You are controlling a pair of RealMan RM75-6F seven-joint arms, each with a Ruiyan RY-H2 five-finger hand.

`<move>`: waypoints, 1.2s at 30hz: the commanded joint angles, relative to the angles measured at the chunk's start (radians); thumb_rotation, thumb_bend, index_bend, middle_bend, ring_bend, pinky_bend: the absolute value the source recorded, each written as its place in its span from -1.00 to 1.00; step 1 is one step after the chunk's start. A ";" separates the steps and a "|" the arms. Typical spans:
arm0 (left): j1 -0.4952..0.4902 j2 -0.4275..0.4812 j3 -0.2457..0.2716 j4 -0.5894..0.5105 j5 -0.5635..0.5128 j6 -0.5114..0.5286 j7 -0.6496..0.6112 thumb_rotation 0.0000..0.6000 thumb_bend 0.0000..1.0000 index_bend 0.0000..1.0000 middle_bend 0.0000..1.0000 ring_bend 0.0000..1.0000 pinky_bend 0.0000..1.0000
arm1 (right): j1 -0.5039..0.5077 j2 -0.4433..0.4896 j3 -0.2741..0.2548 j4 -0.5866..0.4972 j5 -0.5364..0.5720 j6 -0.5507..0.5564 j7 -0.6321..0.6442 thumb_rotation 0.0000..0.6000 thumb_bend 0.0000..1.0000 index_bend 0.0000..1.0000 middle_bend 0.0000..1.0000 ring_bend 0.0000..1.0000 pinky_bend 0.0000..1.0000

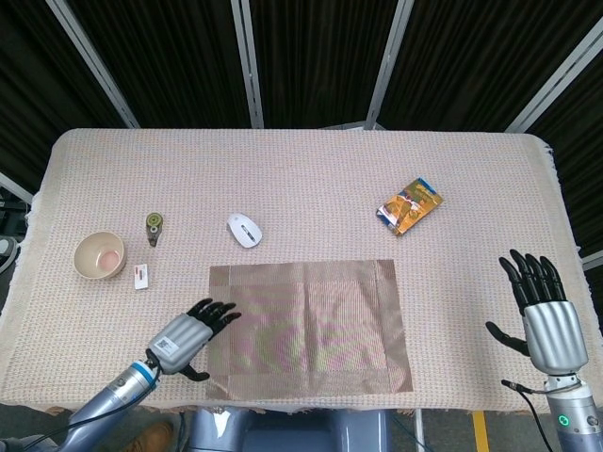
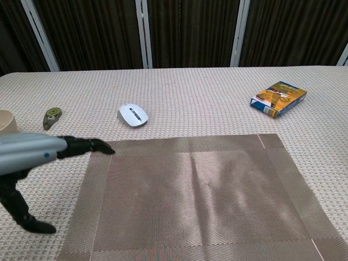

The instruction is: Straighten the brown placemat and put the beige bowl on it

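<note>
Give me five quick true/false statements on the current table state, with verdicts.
1. The beige bowl sits on the brown placemat. False: it stands apart from it, toward the table's left end.
2. The left hand holds nothing, fingers spread, at the placemat's left edge. True.
3. The white mouse lies on the placemat. False: it lies on the tablecloth just beyond the far edge.
4. The right hand is open, well clear of the placemat. True.
5. The orange packet is in the bowl. False: it lies on the cloth toward the right.
</note>
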 commanded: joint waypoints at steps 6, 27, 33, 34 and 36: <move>0.078 0.104 -0.094 0.165 -0.045 0.133 -0.120 1.00 -1.00 -1.00 -1.00 -1.00 -1.00 | -0.002 0.004 -0.005 -0.009 -0.010 0.003 0.001 1.00 -1.00 -1.00 -1.00 -1.00 -1.00; 0.171 -0.020 -0.093 0.749 0.048 0.042 -0.551 1.00 -1.00 -0.69 -1.00 -1.00 -1.00 | -0.002 0.006 -0.011 -0.023 -0.033 0.008 -0.004 1.00 -1.00 -1.00 -1.00 -1.00 -1.00; 0.165 -0.089 -0.100 0.874 0.059 -0.006 -0.593 1.00 -1.00 -0.62 -1.00 -1.00 -1.00 | -0.001 0.006 -0.007 -0.017 -0.021 0.002 -0.001 1.00 -1.00 -1.00 -1.00 -1.00 -1.00; 0.166 -0.104 -0.103 0.904 0.062 -0.007 -0.599 1.00 -1.00 -0.61 -1.00 -1.00 -1.00 | -0.001 0.007 -0.006 -0.016 -0.019 0.001 0.001 1.00 -1.00 -1.00 -1.00 -1.00 -1.00; 0.167 -0.129 -0.108 0.951 0.065 -0.010 -0.609 1.00 -1.00 -0.57 -1.00 -1.00 -1.00 | 0.000 0.007 -0.005 -0.014 -0.016 -0.001 0.004 1.00 -1.00 -1.00 -1.00 -1.00 -1.00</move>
